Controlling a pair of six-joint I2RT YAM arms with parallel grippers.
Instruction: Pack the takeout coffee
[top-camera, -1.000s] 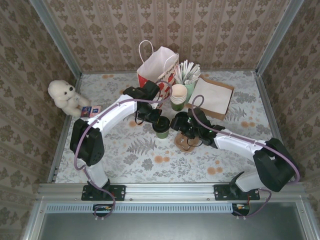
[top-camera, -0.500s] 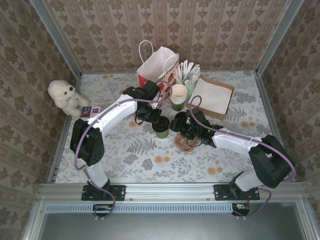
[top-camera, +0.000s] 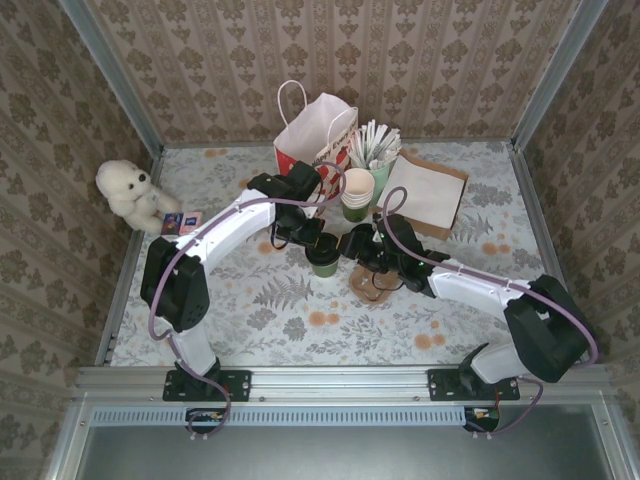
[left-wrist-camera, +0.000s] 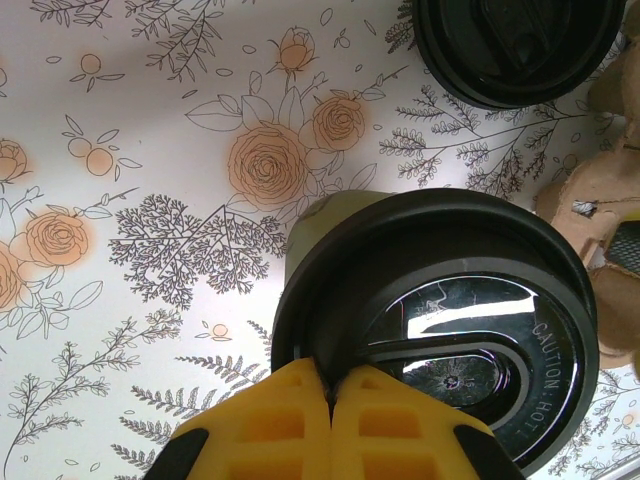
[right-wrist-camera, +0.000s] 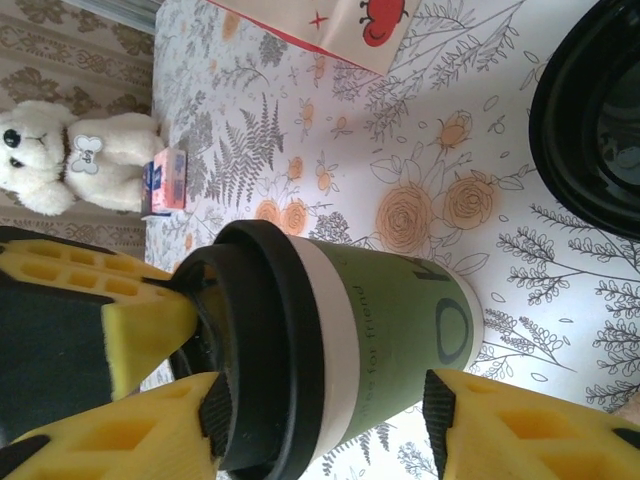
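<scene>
Dark green under a black lid (left-wrist-camera: 450, 250), the coffee (top-camera: 322, 258) stands upright on the table (top-camera: 250, 310) just on the near side of the bag (top-camera: 312, 130) and outside it, so I count the packing as not yet done. My left gripper (left-wrist-camera: 330, 390) has its fingers pressed together, tips resting at the lid's edge. My right gripper (right-wrist-camera: 325, 395) has its fingers part open beside the coffee, close to its wall; they do not grip it. What is left, as I judge it: a firm hold, a lift, a carry over the bag's open top and a lowering inside.
</scene>
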